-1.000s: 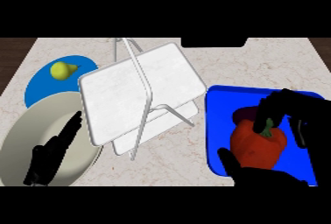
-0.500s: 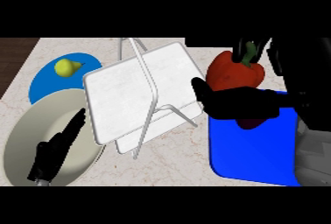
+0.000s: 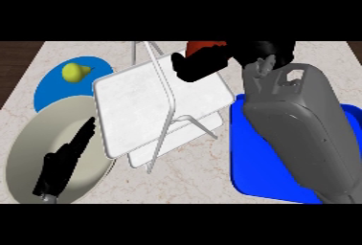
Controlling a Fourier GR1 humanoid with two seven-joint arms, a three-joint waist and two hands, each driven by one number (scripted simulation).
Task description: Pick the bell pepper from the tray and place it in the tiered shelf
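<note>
The bell pepper [image 3: 205,46] looks light, stiff, glossy-slick; fingers of the right hand [image 3: 212,63] are clamped round its broad body.

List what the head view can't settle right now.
All in the head view:
- bell pepper: only a red sliver shows; the right robot hand curls round the rest.
- tray: its right part lies under the right forearm.
- tiered shelf: the upper tier hides most of the lower tier.
- left robot hand: seen from above, cannot tell whether it touches the plate.
</note>
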